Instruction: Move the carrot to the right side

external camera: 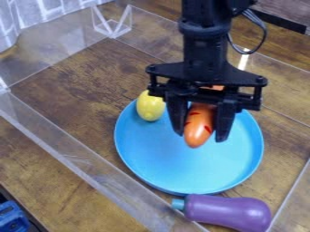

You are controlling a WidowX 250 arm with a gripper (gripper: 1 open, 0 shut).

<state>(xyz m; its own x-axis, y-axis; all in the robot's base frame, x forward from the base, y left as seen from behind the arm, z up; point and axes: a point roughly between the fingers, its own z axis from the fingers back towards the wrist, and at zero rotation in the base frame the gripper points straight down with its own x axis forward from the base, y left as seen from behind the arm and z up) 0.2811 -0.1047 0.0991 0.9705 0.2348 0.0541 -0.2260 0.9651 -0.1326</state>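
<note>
The carrot (198, 129) hangs tip-down over the blue plate (158, 163), pinched between the two dark fingers (182, 118) of the claw (201, 123), which is closed on it. Only its orange body shows, tapering to a rounded point toward the plate's centre; its upper end is hidden behind the claw's black crossbar. Whether the tip touches the plate or hangs just above it cannot be told from this view. The claw points straight down from a black arm (206, 32) that enters from the top of the view, with a dark cable looping beside it on the right. Just to the left of the carrot and the claw's left finger, a round yellow lemon (149, 106) sits at the plate's upper left rim, close to the finger but apart from the carrot. The round plate lies flat on a dark wooden table (72, 91). Near the bottom edge, just beyond the plate's lower rim, a purple eggplant (227, 213) lies on its side with its greenish stem end pointing left. Clear plastic walls (61, 145) border the table on the left and across the lower left corner.
</note>
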